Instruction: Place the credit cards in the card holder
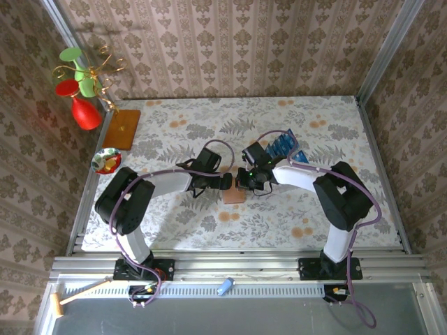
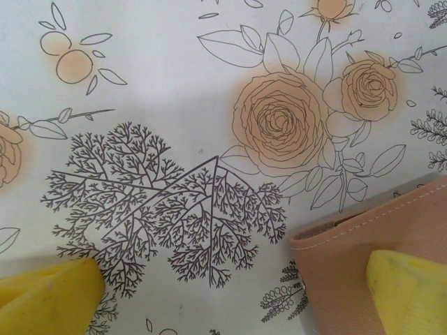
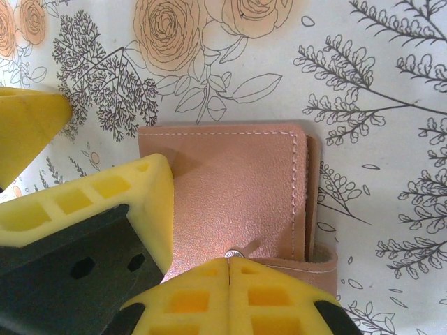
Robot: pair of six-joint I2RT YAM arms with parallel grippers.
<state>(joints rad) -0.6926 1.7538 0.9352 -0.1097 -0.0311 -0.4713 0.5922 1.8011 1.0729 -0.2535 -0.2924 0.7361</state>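
While both arms leaned in over the middle of the flowered table (image 1: 314, 223), the wallet (image 1: 234, 196) lay closed and flat on the cloth just in front of the two wrists. The left gripper (image 1: 225, 180) stood with its yellow fingers (image 2: 408, 289) wide apart, one over a corner of the wallet and the other off to the side above the bare cloth, with nothing between them. The right gripper (image 3: 229, 262) had its pads pressed together at the wallet's edge, right by the small metal stud (image 3: 235, 253) of the strap (image 3: 323, 262). From where I stood I could not tell whether the strap was pinched between them. The cards (image 1: 285, 145) sat in a loose blue fan further back on the right side of the table, just behind the right gripper. A brown board (image 1: 124, 128) lay near the far left corner.
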